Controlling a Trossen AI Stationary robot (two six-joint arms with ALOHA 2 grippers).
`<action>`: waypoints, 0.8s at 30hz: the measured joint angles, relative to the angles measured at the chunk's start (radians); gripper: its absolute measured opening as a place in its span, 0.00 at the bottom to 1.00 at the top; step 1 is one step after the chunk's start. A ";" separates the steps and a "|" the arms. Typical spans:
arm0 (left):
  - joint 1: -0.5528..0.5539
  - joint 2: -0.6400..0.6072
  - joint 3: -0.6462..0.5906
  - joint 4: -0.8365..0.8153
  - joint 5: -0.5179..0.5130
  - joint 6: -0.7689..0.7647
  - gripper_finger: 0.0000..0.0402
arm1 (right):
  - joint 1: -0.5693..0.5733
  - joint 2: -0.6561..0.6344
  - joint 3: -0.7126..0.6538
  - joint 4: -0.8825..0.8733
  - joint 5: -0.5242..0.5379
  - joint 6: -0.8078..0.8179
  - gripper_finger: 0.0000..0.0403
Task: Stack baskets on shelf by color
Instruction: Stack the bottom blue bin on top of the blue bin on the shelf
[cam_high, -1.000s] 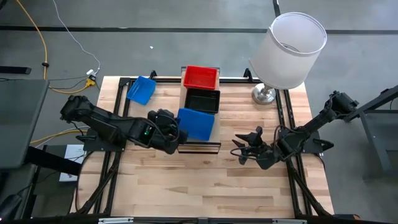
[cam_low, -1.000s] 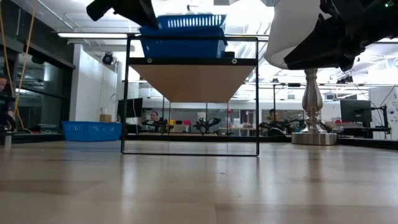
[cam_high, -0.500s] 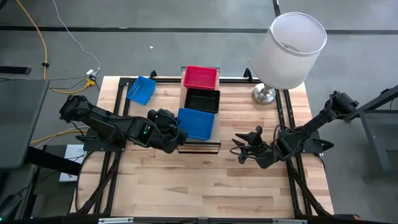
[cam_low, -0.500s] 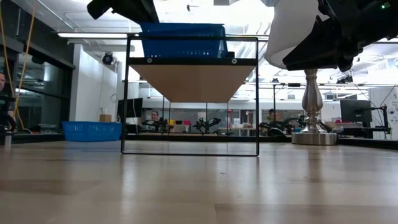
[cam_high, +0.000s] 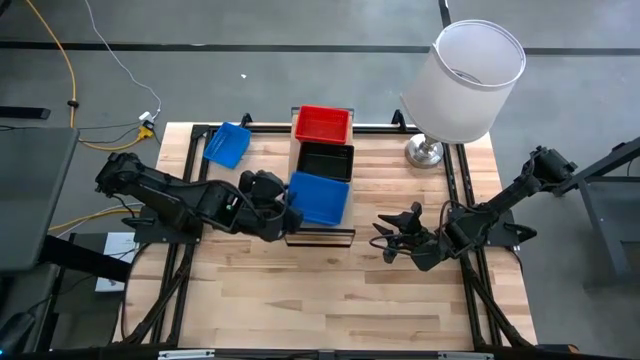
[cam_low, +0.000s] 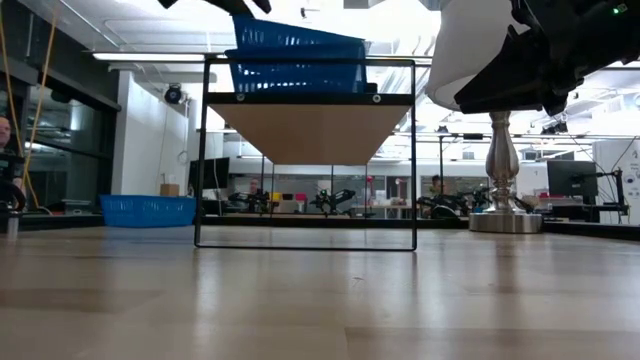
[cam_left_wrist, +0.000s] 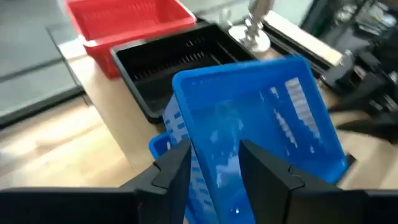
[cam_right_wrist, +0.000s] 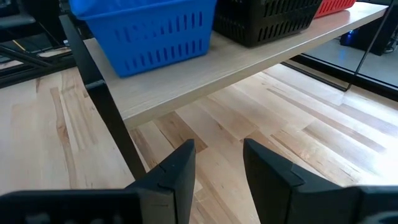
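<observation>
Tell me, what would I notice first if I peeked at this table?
Probably the big white lamp at the table's far right corner. Next, the shelf in the middle with a red basket, a black basket and a tilted blue basket in a row, the left gripper beside the blue one. Another blue basket lies at the table's far left.

A tilted blue basket (cam_left_wrist: 261, 137) is sitting between the left gripper's (cam_left_wrist: 214, 165) parted fingers, with a black basket (cam_left_wrist: 180, 62) and red basket (cam_left_wrist: 124, 18) lying beyond.
</observation>
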 joint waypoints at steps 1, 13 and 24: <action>0.000 0.000 0.001 0.000 0.023 0.000 0.32 | 0.000 0.000 0.000 0.000 0.000 0.000 0.30; 0.000 -0.017 0.001 -0.003 0.166 0.001 0.31 | 0.000 0.000 0.000 0.000 0.001 0.000 0.30; -0.016 -0.070 0.002 0.089 0.138 0.166 0.31 | 0.000 0.000 0.000 0.000 0.004 -0.002 0.30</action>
